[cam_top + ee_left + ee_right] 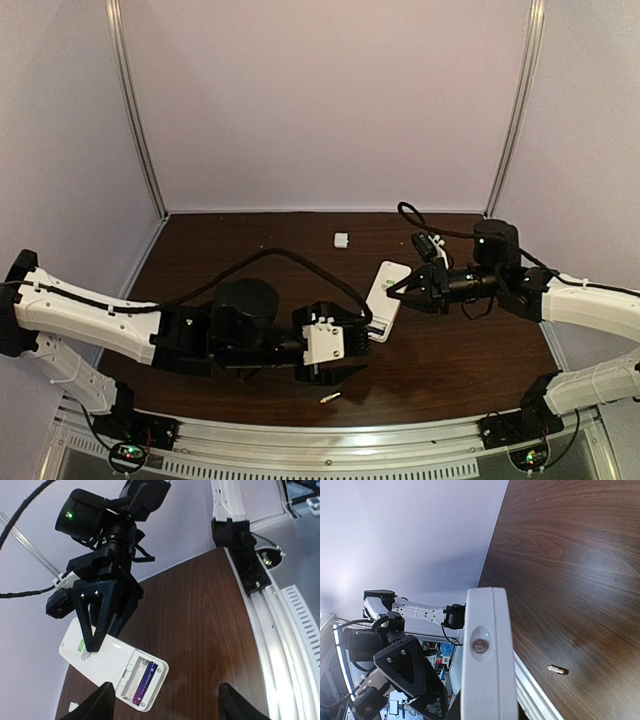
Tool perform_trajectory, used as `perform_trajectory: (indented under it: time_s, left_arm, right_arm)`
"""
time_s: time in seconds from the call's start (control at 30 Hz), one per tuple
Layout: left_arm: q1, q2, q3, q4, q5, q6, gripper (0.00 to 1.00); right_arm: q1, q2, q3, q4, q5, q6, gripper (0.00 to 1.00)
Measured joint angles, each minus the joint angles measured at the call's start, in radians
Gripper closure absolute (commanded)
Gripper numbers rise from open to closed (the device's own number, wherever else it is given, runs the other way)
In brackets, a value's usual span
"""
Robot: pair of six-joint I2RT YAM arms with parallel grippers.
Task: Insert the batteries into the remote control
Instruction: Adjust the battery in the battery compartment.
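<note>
Closest up is the remote control, lifted off the table, its top end pinched in the right gripper. Its open slot, with one battery inside, sits just in front of the left gripper, whose jaws are spread and empty. The loose battery lies on the table far below the left jaws, well apart from the right ones; it looks tiny, light, hard and smooth, so it may roll, and pinching across its middle seems best.

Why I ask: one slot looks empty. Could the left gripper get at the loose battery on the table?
Probably yes. The left gripper is open and empty, and the battery lies bare on the table well below it, with nothing between. It would have to turn away from the remote first.
</note>
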Motion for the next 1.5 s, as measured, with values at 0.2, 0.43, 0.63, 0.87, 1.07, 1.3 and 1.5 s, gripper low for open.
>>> perform_trajectory:
  time_s: [0.2,0.43,0.63,0.87,1.07,1.3,1.5]
  left_arm:
    - [-0.014,0.061,0.005,-0.013,-0.118,0.205,0.43]
    - [-0.029,0.104,0.024,-0.012,-0.172,0.309,0.51]
    - [-0.029,0.151,0.057,-0.005,-0.180,0.336,0.57]
    - [-0.028,0.174,0.070,-0.003,-0.196,0.346,0.61]
    - [-0.026,0.174,0.071,0.012,-0.201,0.347,0.62]
    - [-0.013,0.176,0.071,0.014,-0.201,0.351,0.70]
    - [-0.002,0.178,0.072,0.015,-0.200,0.351,0.80]
  right_arm:
    - [0.000,0.000,-0.012,0.021,0.016,0.086,1.00]
    - [0.000,0.000,-0.046,0.032,0.026,0.186,1.00]
    - [0.007,-0.007,-0.048,0.037,0.040,0.256,1.00]
    - [0.016,-0.021,-0.055,0.043,0.049,0.310,1.00]
    - [0.030,-0.022,-0.055,0.043,0.054,0.330,1.00]
    - [0.037,-0.022,-0.055,0.044,0.056,0.335,1.00]
    - [0.044,-0.022,-0.055,0.053,0.058,0.352,1.00]
